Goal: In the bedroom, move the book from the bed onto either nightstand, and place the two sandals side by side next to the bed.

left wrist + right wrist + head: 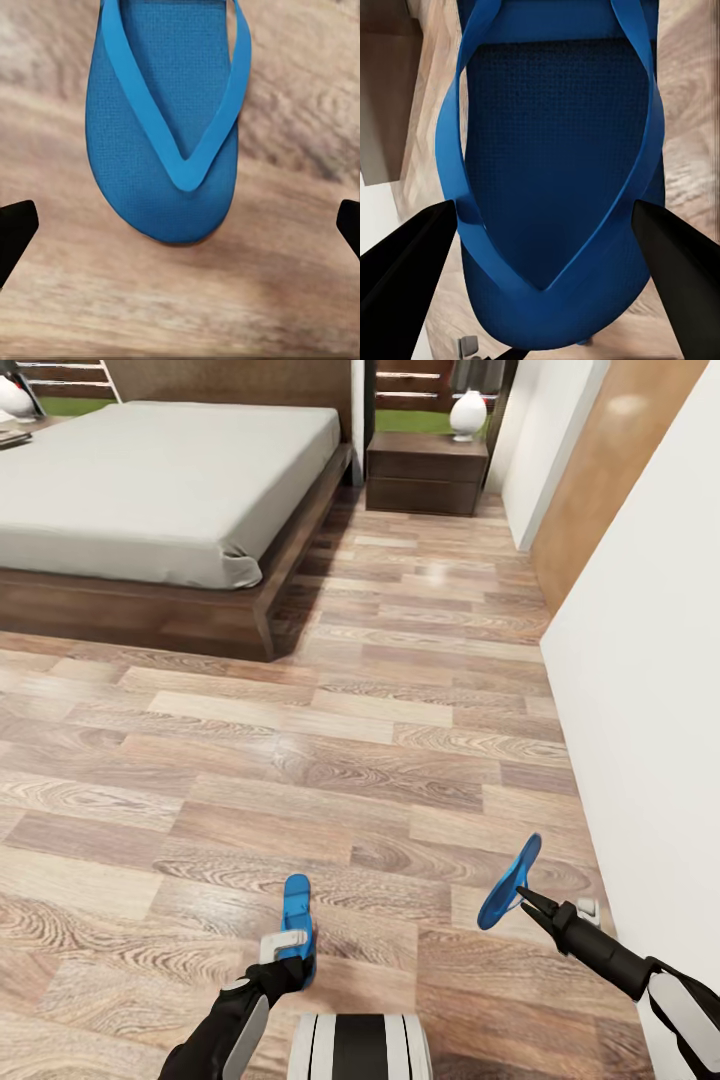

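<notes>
Blue sandals: 1 (297, 928) at the left pincer (290, 950), pincer state cannot be told; 1 (508, 882) pinched aloft by the right pincer (528, 898).
Handling: judged light, floppy; best taken by sole edge.
Bed (150, 490): well apart.

Two sandals (297, 920) (508, 880), one bed (150, 490), two nightstands (425, 472)

Wood-plank floor (300, 760) under bed (150, 490), nightstands (425, 475)

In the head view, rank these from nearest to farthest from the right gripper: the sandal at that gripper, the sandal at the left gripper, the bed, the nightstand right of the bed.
1. Right sandal, at the right gripper.
2. Left sandal, low centre, by the left gripper.
3. Bed, upper left, across the floor.
4. Nightstand, against the far wall, right of the bed.
</notes>
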{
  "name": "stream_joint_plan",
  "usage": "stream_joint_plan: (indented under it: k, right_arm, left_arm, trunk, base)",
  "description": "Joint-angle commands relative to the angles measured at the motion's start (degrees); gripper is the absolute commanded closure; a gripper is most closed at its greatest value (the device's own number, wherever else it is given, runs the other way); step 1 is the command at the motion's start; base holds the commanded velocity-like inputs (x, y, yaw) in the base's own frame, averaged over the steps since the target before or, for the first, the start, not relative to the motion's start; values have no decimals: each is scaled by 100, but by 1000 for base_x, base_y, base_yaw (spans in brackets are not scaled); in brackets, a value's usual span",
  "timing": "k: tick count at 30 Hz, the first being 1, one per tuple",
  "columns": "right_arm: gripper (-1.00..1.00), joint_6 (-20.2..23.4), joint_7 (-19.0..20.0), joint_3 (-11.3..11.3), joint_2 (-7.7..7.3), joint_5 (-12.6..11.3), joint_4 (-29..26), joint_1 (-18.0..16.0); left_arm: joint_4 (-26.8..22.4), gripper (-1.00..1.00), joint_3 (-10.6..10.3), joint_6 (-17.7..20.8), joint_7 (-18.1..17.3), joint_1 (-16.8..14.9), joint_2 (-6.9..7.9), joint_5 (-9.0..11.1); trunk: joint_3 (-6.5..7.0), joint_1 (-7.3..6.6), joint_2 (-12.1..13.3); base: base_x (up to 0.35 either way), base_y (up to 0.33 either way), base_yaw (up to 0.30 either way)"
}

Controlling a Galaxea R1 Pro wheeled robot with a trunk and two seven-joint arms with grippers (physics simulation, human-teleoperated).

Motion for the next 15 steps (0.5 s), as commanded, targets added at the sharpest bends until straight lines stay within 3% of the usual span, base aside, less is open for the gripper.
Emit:
stream_joint_plan:
  k: [1,9,15]
  right_arm:
    - [100,43,2,-7,0,-40,-3,-2]
    - [100,45,2,-7,0,-40,-6,-5]
    - [100,47,2,-6,0,-40,-5,-2]
  left_arm:
    - [-11,-100,-21,27,41,0,3,59]
    - [-11,-100,-21,27,39,0,3,59]
    - [-11,-100,-21,27,43,0,3,59]
  trunk:
    - [-26,1,-3]
    - [-203,22,-14]
    - [-203,22,-14]
  base:
    - [0,0,0]
    - [0,0,0]
    - [0,0,0]
